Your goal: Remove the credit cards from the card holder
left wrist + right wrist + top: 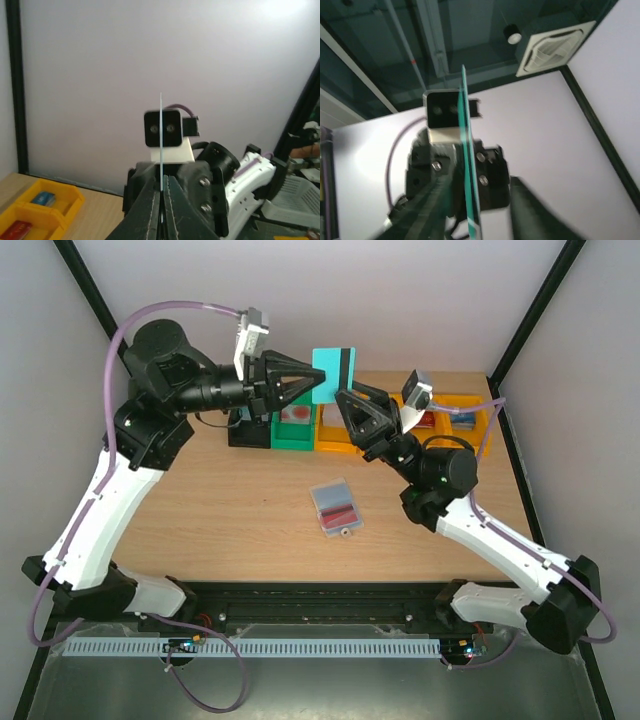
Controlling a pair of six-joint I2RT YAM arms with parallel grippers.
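1. Teal credit card (333, 373): you hold it in the air over the back of the table (230, 510), its black stripe facing the top camera.
2. Left gripper (312, 385): your jaws are clamped on the card's left edge. In the left wrist view the card stands edge-on out of the closed fingers.
3. Right gripper (345, 400): it sits at the card's lower right corner. Its jaws are slightly parted with the card between them, and one finger (535, 212) is clear of it.
4. Card holder (336, 508): it lies open on the table, well apart from both grippers, with a red card (342, 517) in its sleeve.
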